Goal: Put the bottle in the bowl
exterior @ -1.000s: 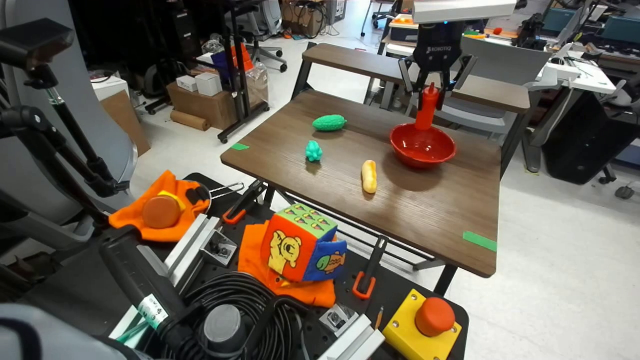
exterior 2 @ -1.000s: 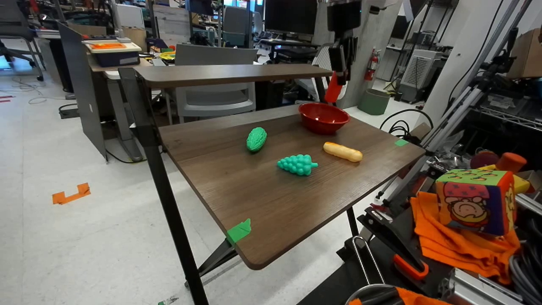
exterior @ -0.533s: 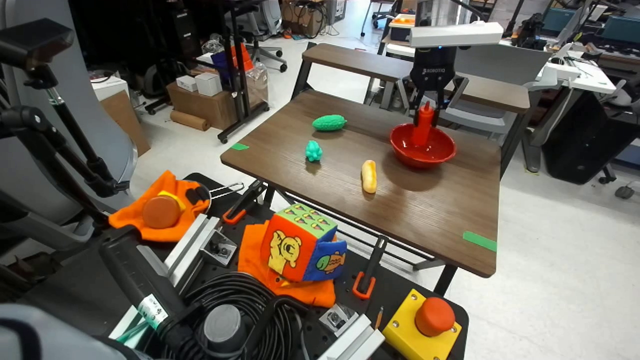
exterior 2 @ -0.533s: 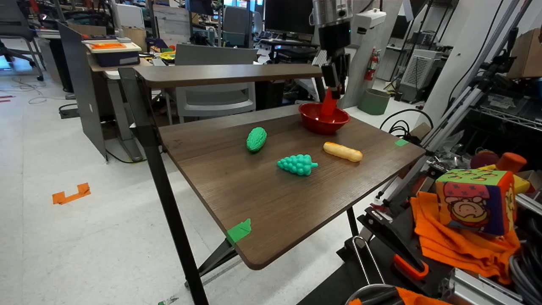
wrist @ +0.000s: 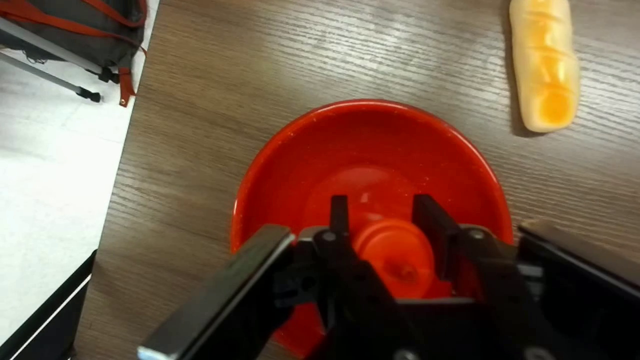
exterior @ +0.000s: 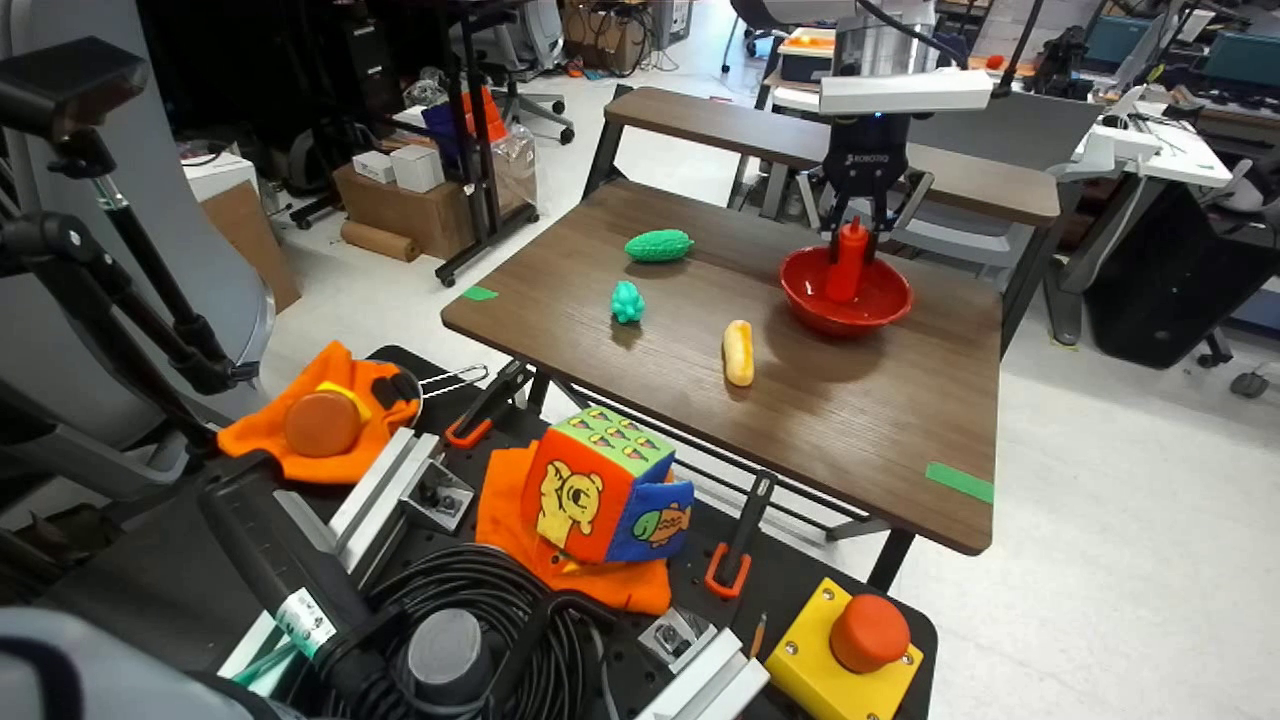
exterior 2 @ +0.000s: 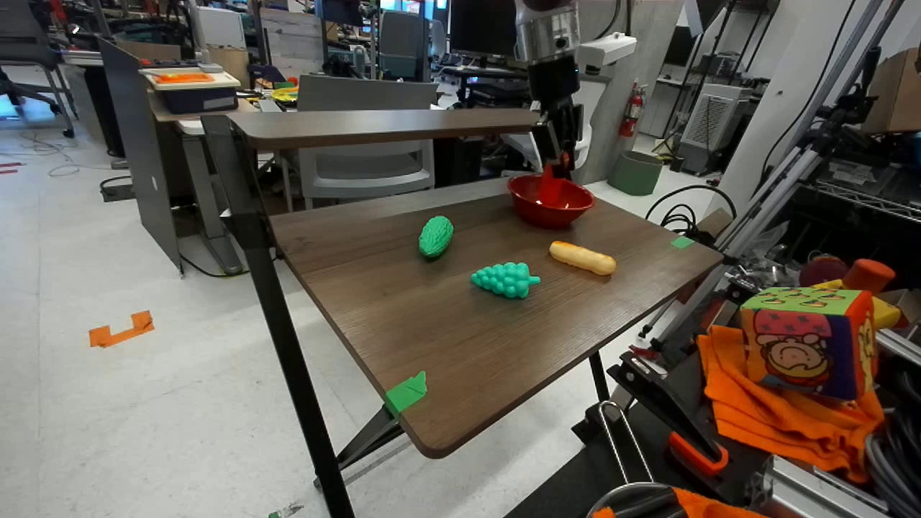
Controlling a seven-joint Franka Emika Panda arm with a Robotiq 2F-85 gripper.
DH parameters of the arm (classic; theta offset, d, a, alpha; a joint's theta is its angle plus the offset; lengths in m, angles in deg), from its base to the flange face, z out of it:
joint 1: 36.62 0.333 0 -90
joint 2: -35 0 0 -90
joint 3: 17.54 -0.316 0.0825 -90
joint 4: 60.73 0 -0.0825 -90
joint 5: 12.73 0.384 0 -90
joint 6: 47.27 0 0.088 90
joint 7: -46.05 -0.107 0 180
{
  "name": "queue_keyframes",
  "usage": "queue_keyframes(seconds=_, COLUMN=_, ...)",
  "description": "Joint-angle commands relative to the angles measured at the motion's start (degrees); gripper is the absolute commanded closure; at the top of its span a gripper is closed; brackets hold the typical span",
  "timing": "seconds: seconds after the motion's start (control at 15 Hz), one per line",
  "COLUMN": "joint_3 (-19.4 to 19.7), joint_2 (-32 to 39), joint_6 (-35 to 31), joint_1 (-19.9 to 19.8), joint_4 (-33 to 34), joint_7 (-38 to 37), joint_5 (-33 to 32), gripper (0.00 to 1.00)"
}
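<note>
A wood-topped table was shown in both exterior views; in the wrist view only a stretch of the top was caught, with red-strapped grey fabric revealed past its edge toward 10 o'clock. The Robotiq gripper was pointed downward over the table, its lettering made legible in an exterior view alone. The glossy red bowl was looked into from above in the wrist view. With its lower part inside the rim, the red-orange squeeze bottle was clamped between the gripper's two fingers. The nozzle was directed upward; the long axis was set near upright, leaned slightly between 12 and 1 o'clock in both exterior views and seen almost end-on in the wrist view. The bottle's lower end was hidden behind the bowl's near wall in an exterior view; whether the bowl's floor was touched could not be told. A toy bread loaf was caught in all three views, between 1 and 2 o'clock from the bowl in the wrist view. A green toy bitter melon was shown in both exterior views only, as was a teal toy grape bunch, its stem seen toward 3 o'clock in an exterior view.
</note>
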Motion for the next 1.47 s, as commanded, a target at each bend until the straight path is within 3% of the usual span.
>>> queue_keyframes(seconds=0.0, joint_3=0.2, joint_2=5.0, joint_6=5.8, joint_1=0.4, joint_4=7.7, joint_7=-0.6, joint_5=1.8, gripper=0.88)
queue_keyframes(seconds=0.53, joint_3=0.6, joint_2=10.4, joint_6=11.0, joint_1=0.4, joint_4=14.5, joint_7=-1.1, joint_5=2.7, gripper=0.88)
queue_keyframes(seconds=0.6, joint_3=0.6, joint_2=10.5, joint_6=11.1, joint_1=0.4, joint_4=14.7, joint_7=-0.9, joint_5=2.6, gripper=0.58)
queue_keyframes(seconds=0.67, joint_3=0.6, joint_2=10.2, joint_6=11.0, joint_1=0.3, joint_4=14.7, joint_7=-0.3, joint_5=2.4, gripper=0.35)
queue_keyframes(seconds=0.8, joint_3=0.2, joint_2=9.1, joint_6=11.6, joint_1=0.0, joint_4=14.1, joint_7=1.2, joint_5=2.5, gripper=0.33)
queue_keyframes(seconds=1.13, joint_3=-0.5, joint_2=-2.4, joint_6=10.7, joint_1=-0.7, joint_4=5.6, joint_7=3.2, joint_5=3.0, gripper=0.00)
queue_keyframes(seconds=1.2, joint_3=-0.5, joint_2=-4.7, joint_6=11.8, joint_1=-0.9, joint_4=4.6, joint_7=2.3, joint_5=3.8, gripper=0.00)
queue_keyframes(seconds=1.27, joint_3=0.2, joint_2=2.4, joint_6=10.7, joint_1=-0.1, joint_4=10.7, joint_7=1.8, joint_5=2.5, gripper=0.00)
queue_keyframes(seconds=1.4, joint_3=0.2, joint_2=-0.1, joint_6=11.0, joint_1=-0.1, joint_4=9.7, joint_7=1.8, joint_5=2.6, gripper=0.00)
